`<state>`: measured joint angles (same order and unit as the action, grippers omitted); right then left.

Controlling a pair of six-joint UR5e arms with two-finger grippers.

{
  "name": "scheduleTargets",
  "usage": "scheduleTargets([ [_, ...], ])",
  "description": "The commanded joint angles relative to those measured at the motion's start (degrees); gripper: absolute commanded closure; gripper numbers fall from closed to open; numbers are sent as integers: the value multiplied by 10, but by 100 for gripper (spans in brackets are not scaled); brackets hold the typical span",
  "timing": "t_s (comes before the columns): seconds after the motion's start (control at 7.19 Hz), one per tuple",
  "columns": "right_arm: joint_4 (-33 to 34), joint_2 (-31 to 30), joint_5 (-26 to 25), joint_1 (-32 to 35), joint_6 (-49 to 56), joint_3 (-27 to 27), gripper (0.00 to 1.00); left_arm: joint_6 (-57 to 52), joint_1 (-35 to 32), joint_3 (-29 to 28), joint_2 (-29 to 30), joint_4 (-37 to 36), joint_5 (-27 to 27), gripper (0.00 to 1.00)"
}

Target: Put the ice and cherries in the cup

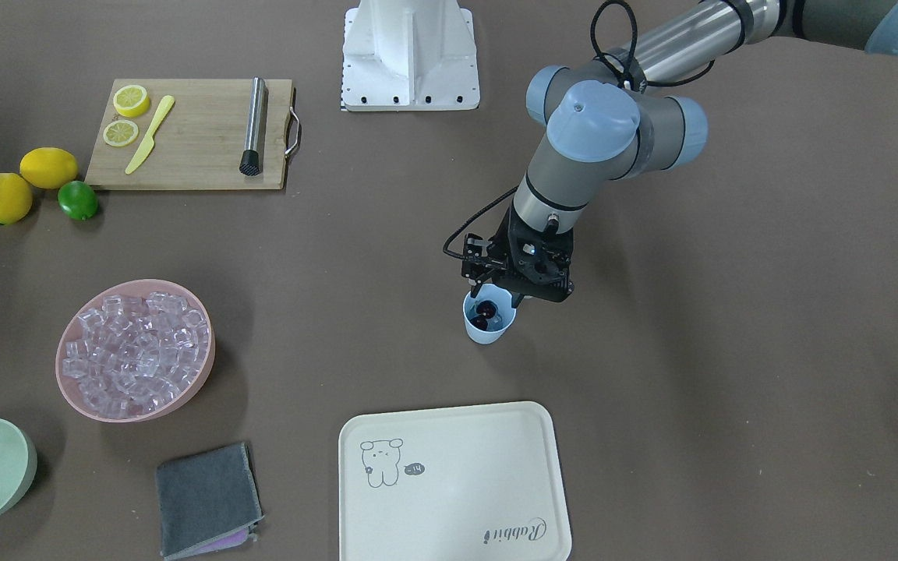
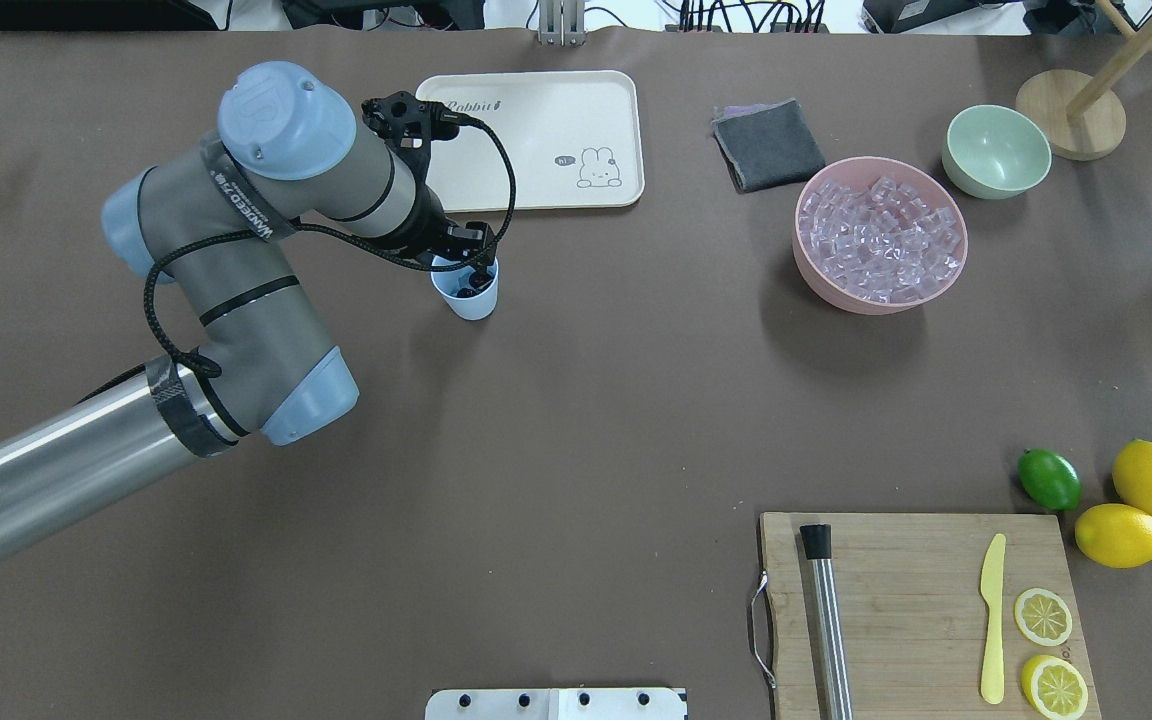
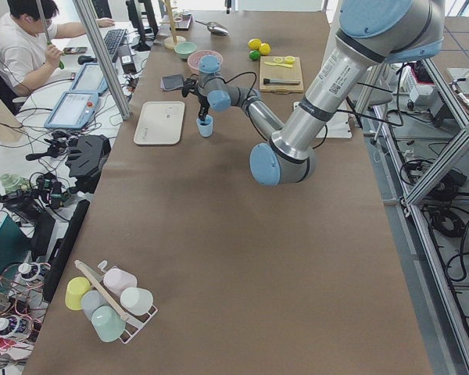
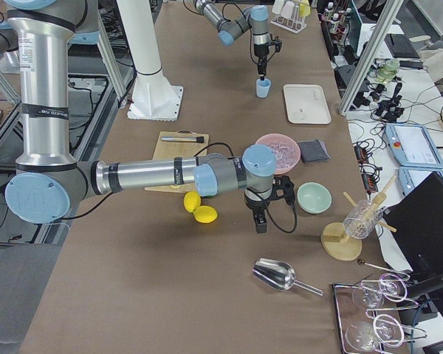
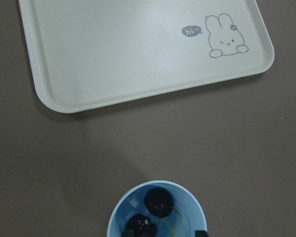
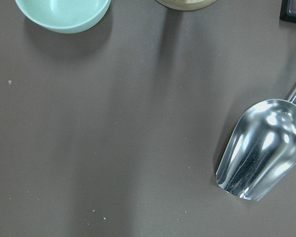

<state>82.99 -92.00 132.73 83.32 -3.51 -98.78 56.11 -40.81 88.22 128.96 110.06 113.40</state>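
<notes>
The light blue cup (image 1: 488,327) stands on the table near the cream tray (image 1: 457,483). The dark cherries (image 1: 484,314) lie inside it, also clear in the left wrist view (image 5: 158,201). My left gripper (image 1: 493,300) hangs right over the cup's mouth, its fingers spread about as wide as the rim and holding nothing. The ice (image 1: 136,351) fills the wide pink bowl (image 1: 201,374), far from the cup. My right gripper (image 4: 261,221) shows only in the exterior right view, pointing down at the table beside the pale green bowl (image 4: 314,198); I cannot tell whether it is open or shut.
A metal scoop (image 6: 261,148) lies under the right wrist. A grey cloth (image 1: 207,499) lies by the tray. A cutting board (image 1: 192,132) holds a muddler, a yellow knife and lemon slices. Two lemons and a lime (image 1: 77,200) sit beside it.
</notes>
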Motion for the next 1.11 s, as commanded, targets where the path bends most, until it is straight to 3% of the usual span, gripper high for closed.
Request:
scheduleTargets([
  [0.0, 0, 3, -1, 0, 0, 0, 1, 5, -31, 85, -93, 2, 8, 3],
  [0.14, 2, 13, 5, 0, 1, 0, 1, -1, -62, 105, -155, 2, 7, 3],
  [0.28, 4, 19, -2, 0, 1, 2, 1, -66, -128, 105, -217, 4, 46, 3],
  [0.56, 2, 28, -7, 0, 3, 2, 1, -295, -338, 81, -336, 2, 175, 3],
  [0.7, 5, 29, -9, -1, 2, 3, 1, -395, -436, 18, -347, 1, 261, 3],
  [0.83, 3, 21, -11, -2, 2, 7, 1, -457, -497, -35, -349, 0, 290, 3],
  [0.97, 2, 18, -11, -2, 2, 7, 1, -472, -503, -44, -368, 1, 288, 3],
])
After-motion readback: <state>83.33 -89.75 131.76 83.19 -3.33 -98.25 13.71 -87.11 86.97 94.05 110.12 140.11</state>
